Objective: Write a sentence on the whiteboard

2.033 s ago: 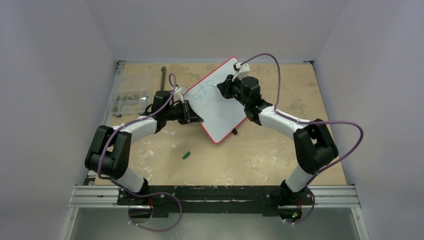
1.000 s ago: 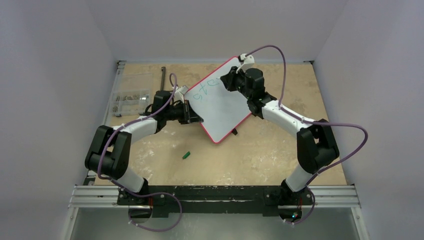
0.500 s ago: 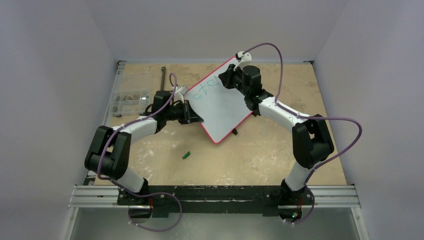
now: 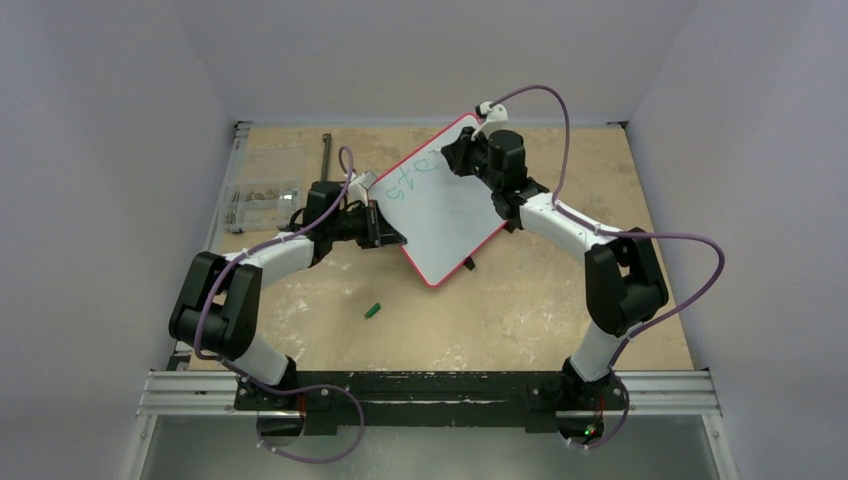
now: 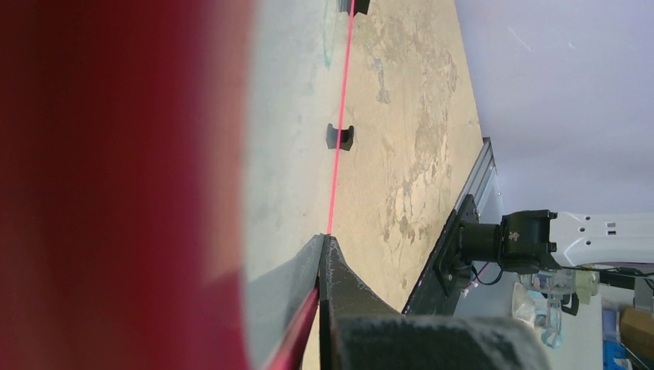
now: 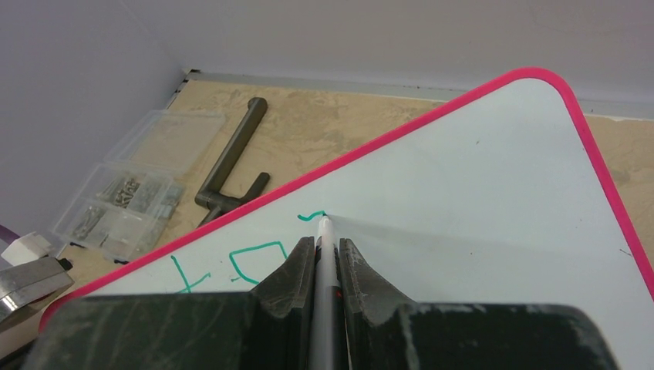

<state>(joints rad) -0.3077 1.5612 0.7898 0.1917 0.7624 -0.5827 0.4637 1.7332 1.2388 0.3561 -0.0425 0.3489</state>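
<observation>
The whiteboard (image 4: 445, 215), white with a thin red rim, lies tilted across the middle of the table. My left gripper (image 4: 388, 234) is shut on its left edge; in the left wrist view the fingertips (image 5: 324, 240) pinch the red rim of the whiteboard (image 5: 289, 116). My right gripper (image 6: 327, 245) is shut on a white marker (image 6: 324, 266), and the marker's tip touches the whiteboard (image 6: 478, 193) near its far corner. Of the sentence (image 4: 413, 178), a few green letters (image 6: 254, 262) show along the far left rim, with a fresh short stroke at the tip.
A clear parts box (image 4: 262, 197) sits at the table's left edge, with a dark metal bar (image 4: 327, 155) beside it. A small green cap (image 4: 373, 310) lies on the table in front of the board. The arm bases stand on a rail (image 4: 430, 395) at the near edge.
My right gripper has carried the marker along the board toward its far corner, adding green letters. In the last half second it barely moved. The left arm and the board have stayed still.
</observation>
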